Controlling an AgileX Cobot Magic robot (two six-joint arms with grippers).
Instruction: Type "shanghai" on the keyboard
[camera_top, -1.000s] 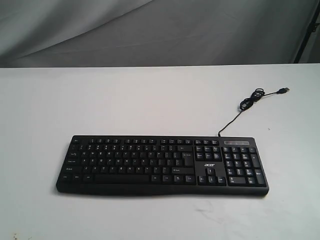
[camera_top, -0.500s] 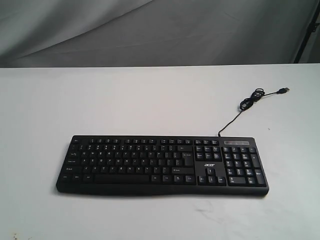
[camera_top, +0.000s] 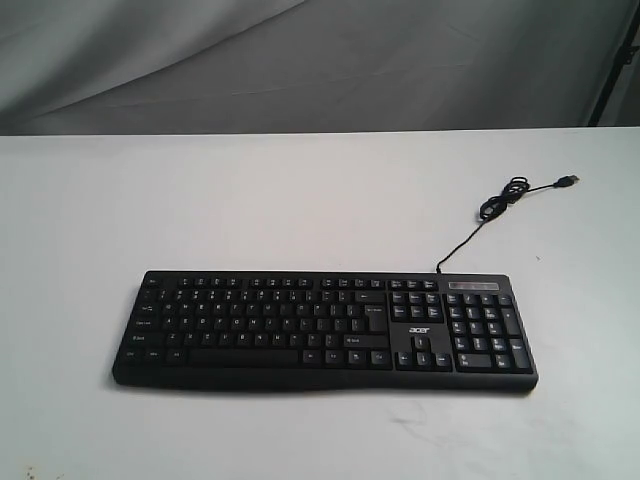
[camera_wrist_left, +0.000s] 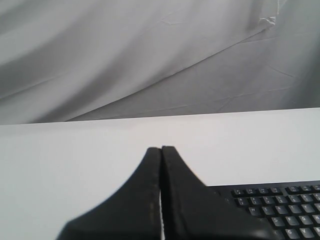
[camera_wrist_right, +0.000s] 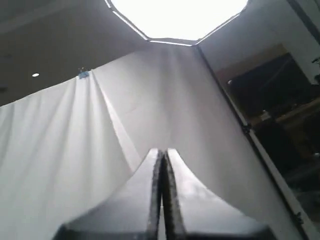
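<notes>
Exterior view: the keyboard (camera_top: 325, 330) lies flat near the front edge of the desk (camera_top: 250, 200), with its number pad toward the right side. Its cable (camera_top: 462, 240) runs from the back toward the desk's right rear, loops, and ends in a USB plug (camera_top: 567, 182)

Left wrist view: the left claw (camera_wrist_left: 161, 150) is closed, tips pressed together, over the desk, with keyboard keys beside it

Right wrist view: the right claw (camera_wrist_right: 161, 152) is closed too, facing a white curtain (camera_wrist_right: 60, 150) and a ceiling light (camera_wrist_right: 177, 17)
</notes>
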